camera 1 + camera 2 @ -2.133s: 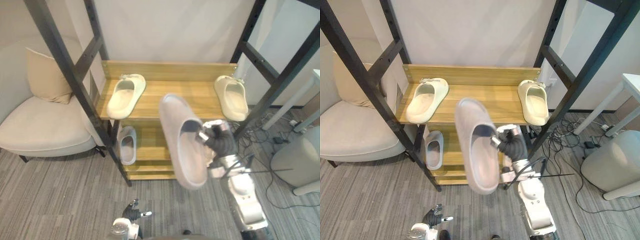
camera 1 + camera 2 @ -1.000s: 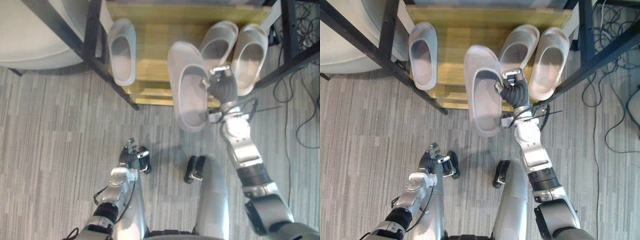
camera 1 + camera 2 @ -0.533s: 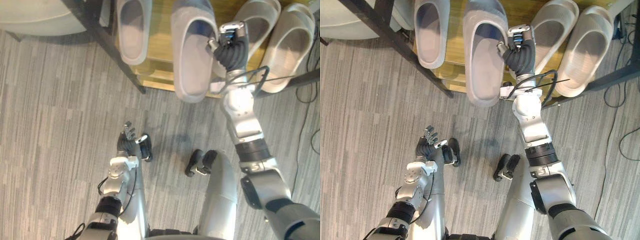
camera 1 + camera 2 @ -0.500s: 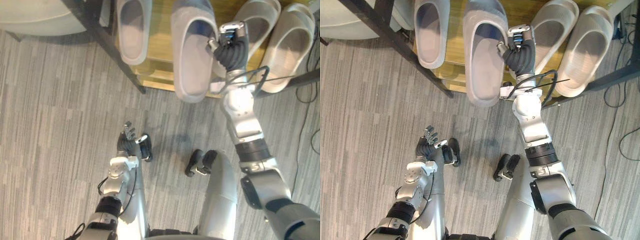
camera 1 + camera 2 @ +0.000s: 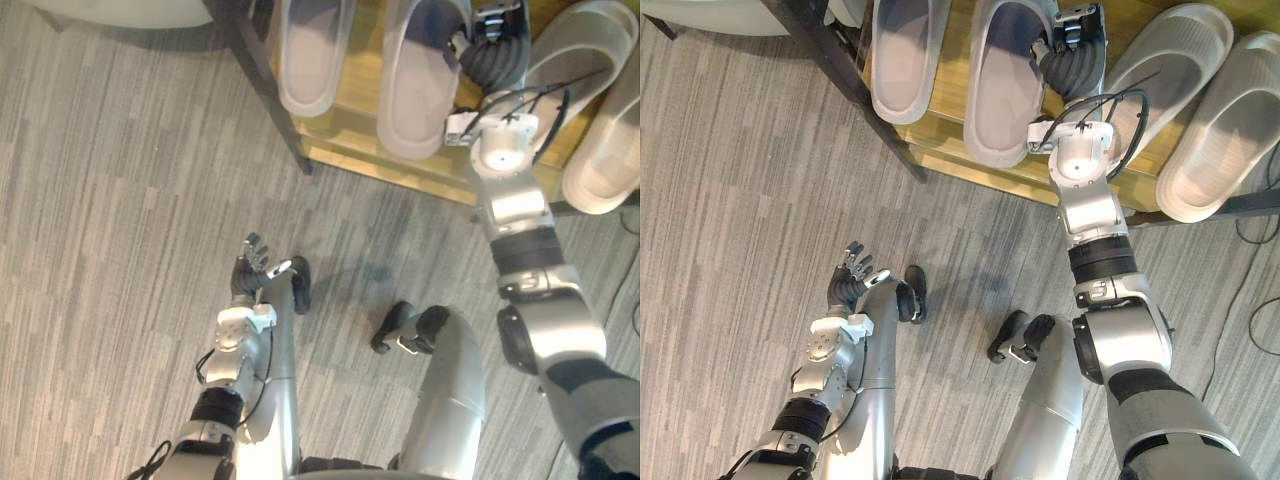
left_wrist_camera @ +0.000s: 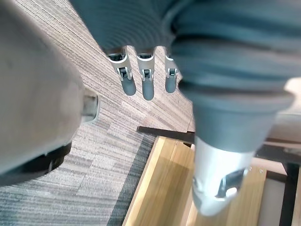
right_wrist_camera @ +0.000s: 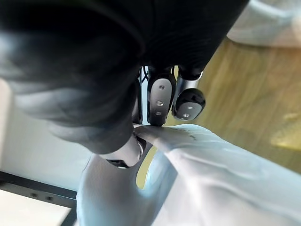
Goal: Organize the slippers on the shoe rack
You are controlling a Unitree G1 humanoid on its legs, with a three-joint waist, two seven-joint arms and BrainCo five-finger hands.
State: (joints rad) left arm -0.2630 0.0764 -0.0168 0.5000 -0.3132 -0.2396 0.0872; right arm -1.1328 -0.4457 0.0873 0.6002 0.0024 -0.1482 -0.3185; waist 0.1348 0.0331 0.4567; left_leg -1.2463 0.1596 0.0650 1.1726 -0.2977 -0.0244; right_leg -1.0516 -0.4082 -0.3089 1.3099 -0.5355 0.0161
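Note:
My right hand (image 5: 1072, 55) is shut on the side rim of a grey slipper (image 5: 1005, 80) and holds it over the low wooden shelf (image 5: 940, 140) of the shoe rack. The slipper's heel juts past the shelf's front edge; I cannot tell whether it rests on the wood. Its fingers (image 7: 160, 99) pinch the slipper's edge (image 7: 211, 160). A matching grey slipper (image 5: 902, 60) lies on the shelf just to its left. My left hand (image 5: 852, 280) hangs low over the carpet, its fingers (image 6: 143, 80) straight.
Two cream slippers (image 5: 1160, 80) (image 5: 1225, 130) lie side by side on the right of the same shelf. A black rack post (image 5: 840, 70) slants down at the shelf's left corner. Grey striped carpet (image 5: 760, 200) spreads in front.
The camera has tipped further down and closer to the rack. My right hand has carried the grey slipper forward over the low shelf, beside the other grey one. The left hand stays idle.

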